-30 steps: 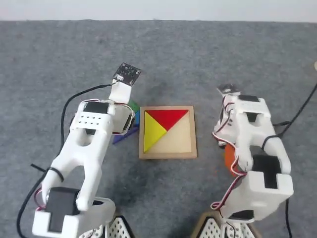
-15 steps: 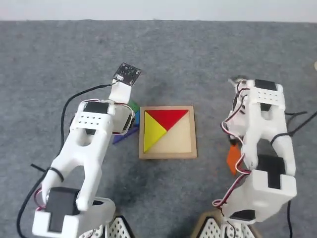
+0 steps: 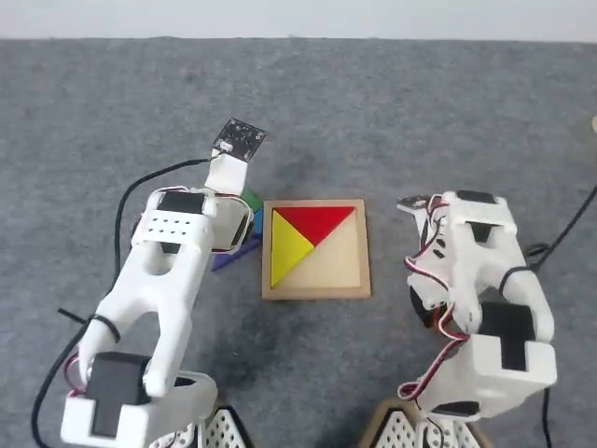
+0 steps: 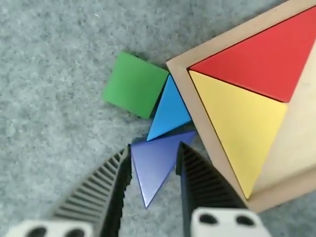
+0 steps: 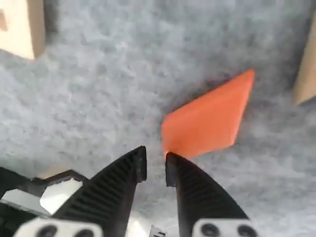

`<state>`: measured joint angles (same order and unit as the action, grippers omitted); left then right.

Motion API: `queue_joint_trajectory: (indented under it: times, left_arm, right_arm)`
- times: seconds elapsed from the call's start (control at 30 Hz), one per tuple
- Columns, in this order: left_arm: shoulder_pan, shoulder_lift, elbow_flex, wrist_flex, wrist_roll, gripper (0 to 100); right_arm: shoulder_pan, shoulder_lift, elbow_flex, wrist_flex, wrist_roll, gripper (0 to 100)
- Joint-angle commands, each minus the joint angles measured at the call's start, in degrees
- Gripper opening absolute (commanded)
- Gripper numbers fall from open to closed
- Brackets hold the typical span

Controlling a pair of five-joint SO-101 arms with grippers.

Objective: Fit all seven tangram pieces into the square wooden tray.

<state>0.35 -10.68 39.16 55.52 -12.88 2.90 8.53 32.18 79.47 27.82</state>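
Note:
The square wooden tray lies between the arms and holds a red triangle and a yellow triangle. A green square, a blue triangle and a purple triangle lie on the carpet against the tray's left side. My left gripper hangs open over the purple triangle, one finger on each side. An orange parallelogram lies right of the tray. My right gripper is just beside its corner, open by a narrow gap with nothing between the fingers.
Grey carpet covers the table, with bare room beyond the tray and in front of it. In the high view the right arm covers most of the orange piece. A tray corner and a tan edge flank the orange piece.
The right arm swung out to the right, uncovering the orange piece, then came back left and nearer over it. The left arm and the pieces in the tray have not moved.

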Motion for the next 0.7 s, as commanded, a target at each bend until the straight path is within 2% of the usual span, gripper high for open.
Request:
queue_joint_trajectory:
  times: [0.0,0.47,0.67]
  left_arm:
    - [-0.44,-2.55,-1.27,-1.05,0.26,14]
    - [-0.44,-2.55,-1.19,-1.05,0.35,14]
    - [-0.44,-2.55,-1.19,-1.05,0.35,14]
  right_arm:
    - [-0.22,4.79,-1.85,-5.67,-2.29,11.2]
    - [-0.13,8.66,-24.97,-7.25,-11.52,10.8]
    - [-1.19,8.31,-28.57,1.10,-12.48,11.0]
